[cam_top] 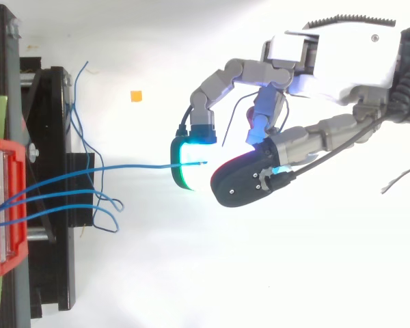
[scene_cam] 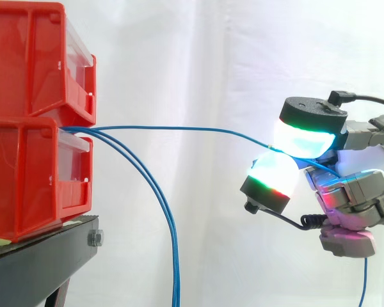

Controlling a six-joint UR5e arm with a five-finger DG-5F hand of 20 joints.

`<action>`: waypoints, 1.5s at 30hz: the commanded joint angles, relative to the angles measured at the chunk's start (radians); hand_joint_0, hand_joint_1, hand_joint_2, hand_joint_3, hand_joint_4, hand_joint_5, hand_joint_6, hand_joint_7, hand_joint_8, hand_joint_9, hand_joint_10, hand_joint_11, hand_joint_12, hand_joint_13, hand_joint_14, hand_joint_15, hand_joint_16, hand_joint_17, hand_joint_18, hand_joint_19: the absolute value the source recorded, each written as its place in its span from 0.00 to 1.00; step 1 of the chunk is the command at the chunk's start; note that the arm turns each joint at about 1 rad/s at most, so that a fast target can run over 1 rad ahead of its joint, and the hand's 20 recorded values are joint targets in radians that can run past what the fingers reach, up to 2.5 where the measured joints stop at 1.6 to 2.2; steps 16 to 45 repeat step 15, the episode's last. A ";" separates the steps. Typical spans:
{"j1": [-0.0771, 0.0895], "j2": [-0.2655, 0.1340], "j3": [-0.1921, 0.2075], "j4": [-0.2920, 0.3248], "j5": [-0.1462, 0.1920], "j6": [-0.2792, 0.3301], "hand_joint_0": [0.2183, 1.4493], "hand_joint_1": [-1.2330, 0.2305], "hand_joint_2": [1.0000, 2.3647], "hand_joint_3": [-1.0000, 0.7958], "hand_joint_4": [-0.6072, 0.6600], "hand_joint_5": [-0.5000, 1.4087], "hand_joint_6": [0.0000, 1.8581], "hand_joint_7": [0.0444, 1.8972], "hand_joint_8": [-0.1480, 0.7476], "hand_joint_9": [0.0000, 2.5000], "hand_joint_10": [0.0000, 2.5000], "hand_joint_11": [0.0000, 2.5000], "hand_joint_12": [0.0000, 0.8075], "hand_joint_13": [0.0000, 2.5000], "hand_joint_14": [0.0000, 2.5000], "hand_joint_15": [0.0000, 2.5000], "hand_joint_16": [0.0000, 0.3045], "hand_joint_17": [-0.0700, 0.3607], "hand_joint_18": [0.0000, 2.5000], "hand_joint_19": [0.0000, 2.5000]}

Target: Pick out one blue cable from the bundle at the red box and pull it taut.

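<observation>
Side view: grey robot hand (scene_cam: pixel 357 197) on the right pinches one thin blue cable (scene_cam: pixel 179 128) between its glowing pads (scene_cam: pixel 275 176).
Cable path: nearly straight from stacked red plastic bins (scene_cam: pixel 25 166), left.
Loose blue cables (scene_cam: pixel 174 256): hang down.

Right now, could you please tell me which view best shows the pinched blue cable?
Side view: the blue cable runs from the red box to the fingers, nearly straight. Top view shows it entering the pads.
</observation>
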 commanded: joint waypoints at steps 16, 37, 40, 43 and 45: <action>0.000 0.000 0.001 0.002 0.000 0.000 0.34 0.37 0.01 0.42 0.48 0.21 0.48 0.50 0.47 0.56 0.01 0.57 0.39 0.58 0.15 0.61 0.15 0.40 0.43 0.41; 0.000 0.000 0.001 0.002 0.000 0.000 0.34 0.37 0.01 0.42 0.48 0.21 0.48 0.50 0.47 0.56 0.01 0.57 0.39 0.58 0.15 0.61 0.15 0.40 0.43 0.41; 0.000 0.000 0.001 0.002 0.000 0.000 0.34 0.37 0.01 0.42 0.48 0.21 0.48 0.50 0.47 0.56 0.01 0.57 0.39 0.58 0.15 0.61 0.15 0.40 0.43 0.41; 0.000 0.000 0.001 0.002 0.000 0.000 0.34 0.37 0.01 0.42 0.48 0.21 0.48 0.50 0.47 0.56 0.01 0.57 0.39 0.58 0.15 0.61 0.15 0.40 0.43 0.41; 0.000 0.000 0.001 0.002 0.000 0.000 0.34 0.37 0.01 0.42 0.48 0.21 0.48 0.50 0.47 0.56 0.01 0.57 0.39 0.58 0.15 0.61 0.15 0.40 0.43 0.41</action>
